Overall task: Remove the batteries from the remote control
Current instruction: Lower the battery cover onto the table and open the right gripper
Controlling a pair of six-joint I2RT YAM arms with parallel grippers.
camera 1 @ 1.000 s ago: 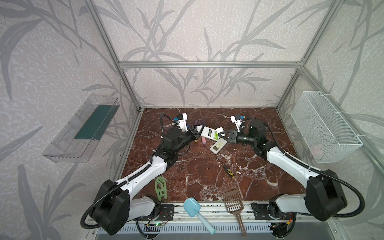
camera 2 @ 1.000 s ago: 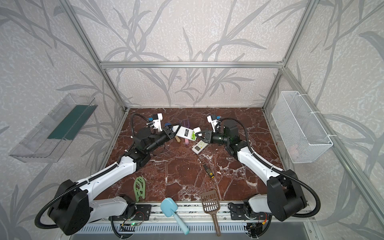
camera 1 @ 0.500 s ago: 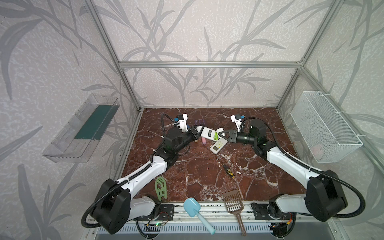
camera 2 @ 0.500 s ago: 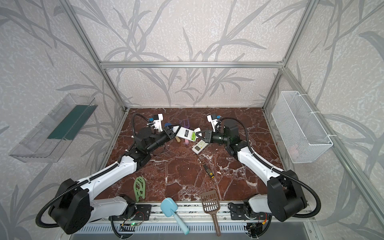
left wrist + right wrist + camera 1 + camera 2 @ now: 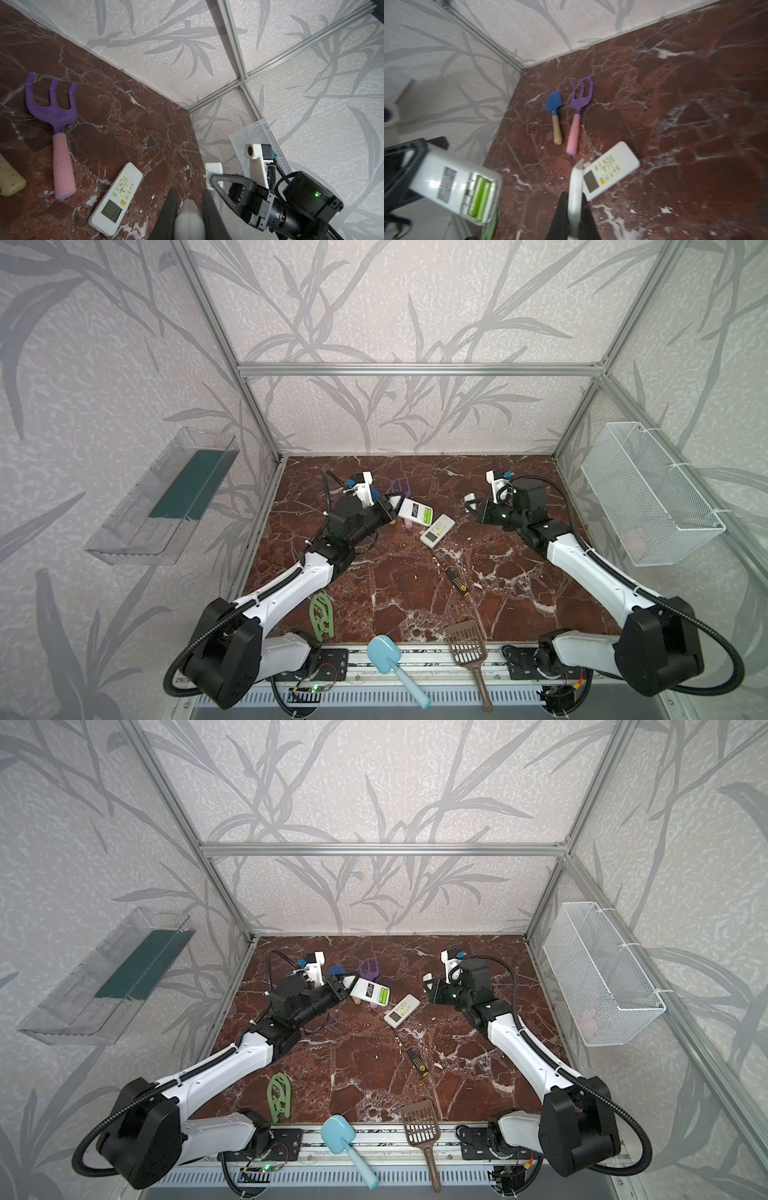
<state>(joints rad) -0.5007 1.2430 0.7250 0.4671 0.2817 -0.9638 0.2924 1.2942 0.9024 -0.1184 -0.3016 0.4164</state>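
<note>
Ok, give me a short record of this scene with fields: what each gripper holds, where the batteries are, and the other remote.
left gripper: shut on held remote
right gripper: shut on battery cover
batteries: two, green, side by side in the held remote's open compartment
second remote: face up on the table, untouched
progress: cover off, batteries not yet out

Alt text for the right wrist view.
The left hand holds a white remote, back open, two green batteries inside. The right hand pinches a white cover; a second remote, a rake and a trowel lie on the table.
</note>
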